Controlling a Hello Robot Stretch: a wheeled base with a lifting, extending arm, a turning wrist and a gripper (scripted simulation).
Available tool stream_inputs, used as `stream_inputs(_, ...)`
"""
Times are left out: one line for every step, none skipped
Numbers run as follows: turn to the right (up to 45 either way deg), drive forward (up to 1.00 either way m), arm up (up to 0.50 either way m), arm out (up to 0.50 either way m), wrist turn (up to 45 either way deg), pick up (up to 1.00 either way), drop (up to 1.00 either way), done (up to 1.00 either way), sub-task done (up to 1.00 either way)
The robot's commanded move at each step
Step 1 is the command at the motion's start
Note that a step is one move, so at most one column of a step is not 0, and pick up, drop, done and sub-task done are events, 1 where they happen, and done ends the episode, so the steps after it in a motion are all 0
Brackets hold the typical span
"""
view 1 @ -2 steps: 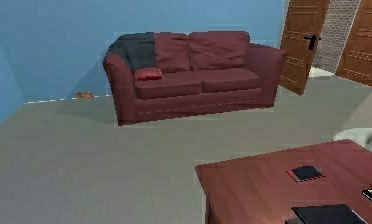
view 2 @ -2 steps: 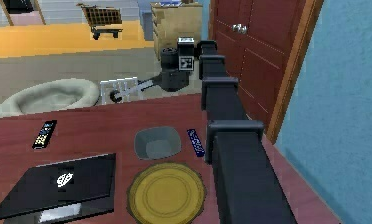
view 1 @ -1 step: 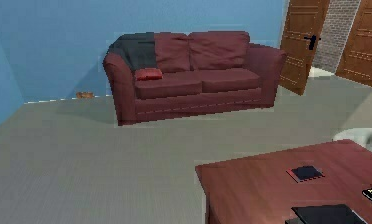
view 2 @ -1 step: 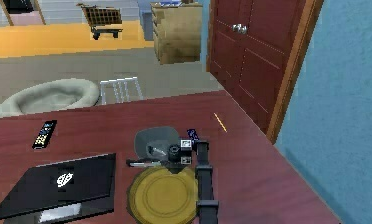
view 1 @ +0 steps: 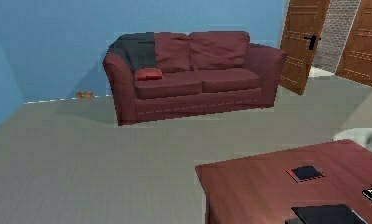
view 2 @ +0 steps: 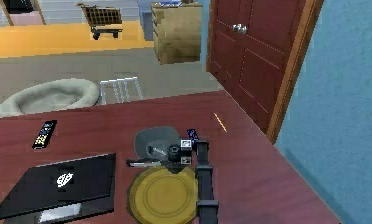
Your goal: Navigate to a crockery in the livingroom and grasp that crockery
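- A round, olive-yellow plate (view 2: pixel 164 196) with a darker ringed rim is seen lying flat.
- It is set just beside the black laptop (view 2: pixel 64 185), toward the arm side view's right.

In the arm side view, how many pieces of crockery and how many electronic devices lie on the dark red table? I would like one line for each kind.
Crockery: 2, the yellow plate and the grey bowl
Electronic devices: 3, the black laptop, the remote control and what looks like a cell phone
Total: 5
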Motion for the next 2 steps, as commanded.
stream_inputs(0.0,0.0,0.1,0.0,0.0,0.0,0.0,0.0,0.0)
stream_inputs(0.0,0.0,0.0,0.0,0.0,0.0,0.0,1.0,0.0)
